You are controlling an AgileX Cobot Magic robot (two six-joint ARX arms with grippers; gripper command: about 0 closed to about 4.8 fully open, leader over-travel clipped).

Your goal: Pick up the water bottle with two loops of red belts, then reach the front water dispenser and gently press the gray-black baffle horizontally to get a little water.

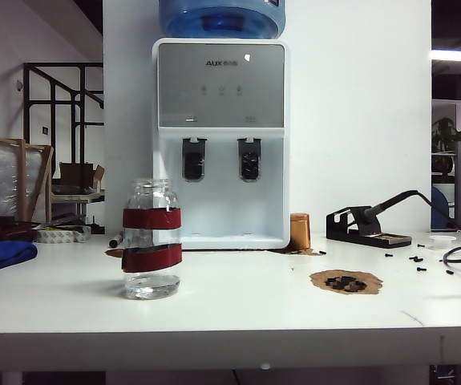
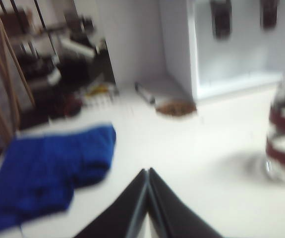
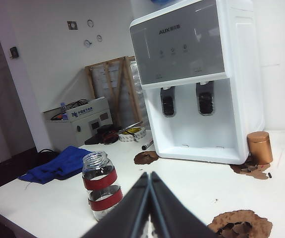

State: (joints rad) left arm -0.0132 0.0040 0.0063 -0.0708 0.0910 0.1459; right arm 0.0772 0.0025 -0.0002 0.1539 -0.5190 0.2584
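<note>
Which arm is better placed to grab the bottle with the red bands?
Probably the right, narrowly. The right gripper, shut, points almost at the bottle, which sits just off its line. The left gripper, also shut, has the bottle far off to one side. Neither touches it.

One water bottle (image 1: 151,238), one water dispenser (image 1: 220,143), two levers (image 1: 194,158), one copper cylinder (image 1: 300,231)
</note>
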